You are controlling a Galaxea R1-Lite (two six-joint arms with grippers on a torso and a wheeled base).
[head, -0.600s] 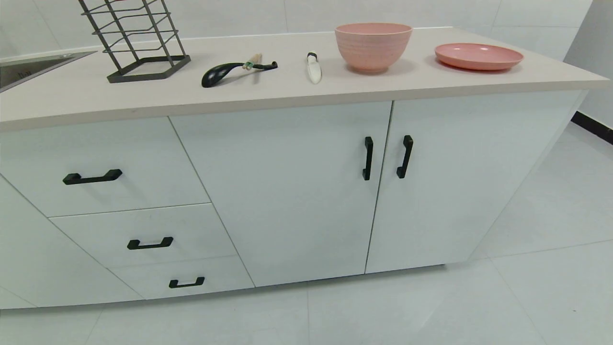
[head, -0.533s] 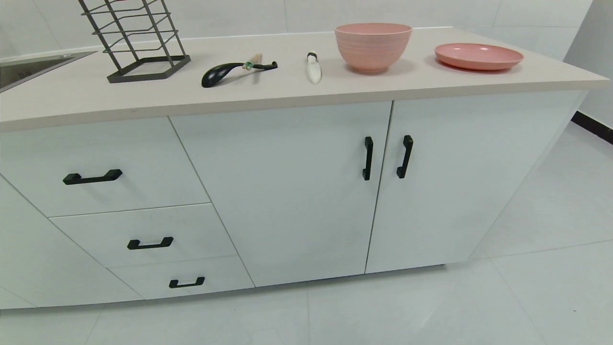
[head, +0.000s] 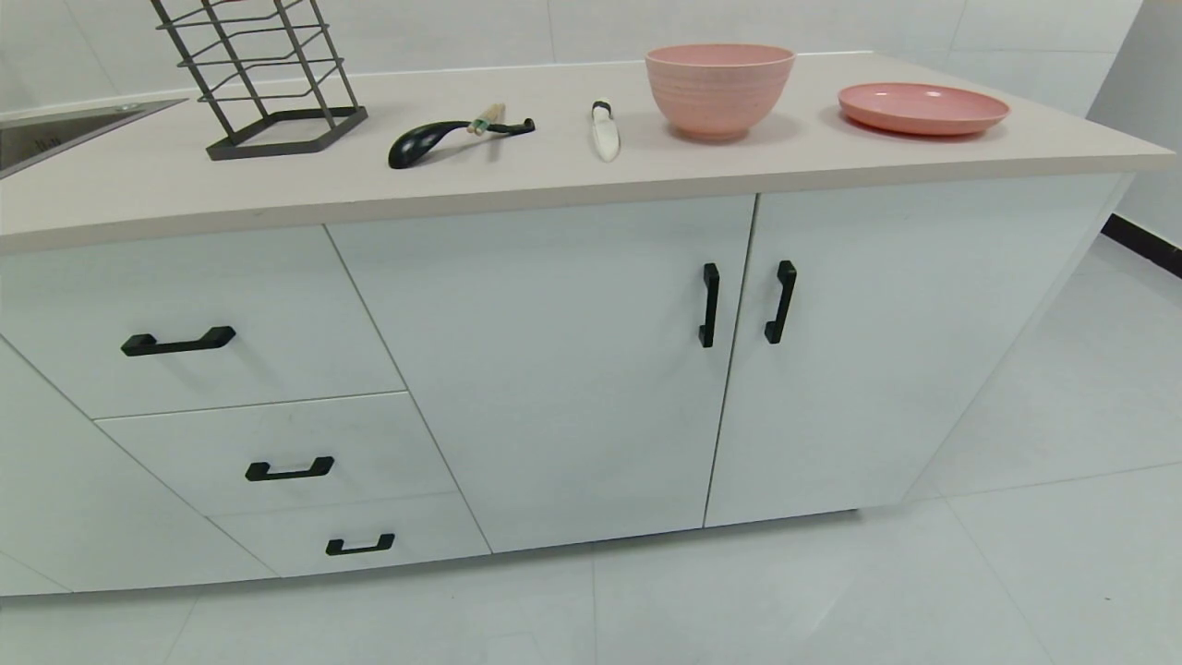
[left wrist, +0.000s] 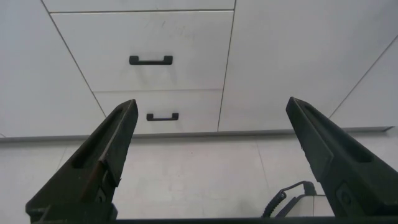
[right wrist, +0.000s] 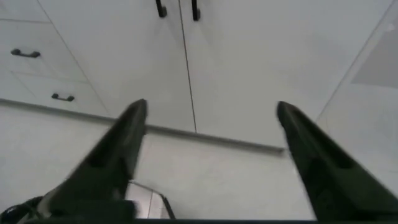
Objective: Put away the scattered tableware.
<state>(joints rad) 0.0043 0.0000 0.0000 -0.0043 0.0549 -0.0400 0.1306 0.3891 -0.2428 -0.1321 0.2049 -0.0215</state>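
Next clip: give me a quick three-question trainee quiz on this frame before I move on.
1. True or false: the pink bowl and the pink plate stand apart on the counter.
2. Which lies nearest the wire rack? A) black spoon B) pink plate C) pink bowl
3. How do the left gripper and the right gripper stand, and what do they hold?
Key: 1 true. 2 A. 3 both open, holding nothing.
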